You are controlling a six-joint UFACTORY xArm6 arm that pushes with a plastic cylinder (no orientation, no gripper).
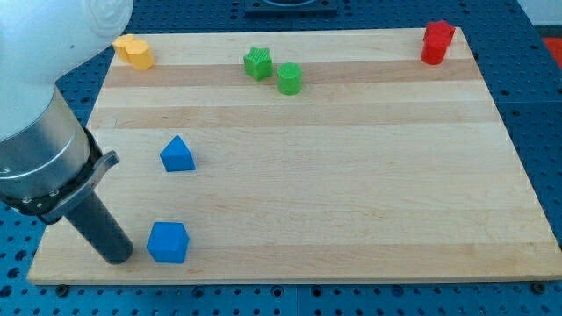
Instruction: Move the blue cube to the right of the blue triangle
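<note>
Camera view, from its left: my tip rests just left of the blue cube at the wooden surface's bottom-left corner. No pincer shows. Directly above sits the blue triangle, with open board to its right. Far along the top edge: 2 yellow blocks, 2 green blocks, 2 red blocks.
</note>
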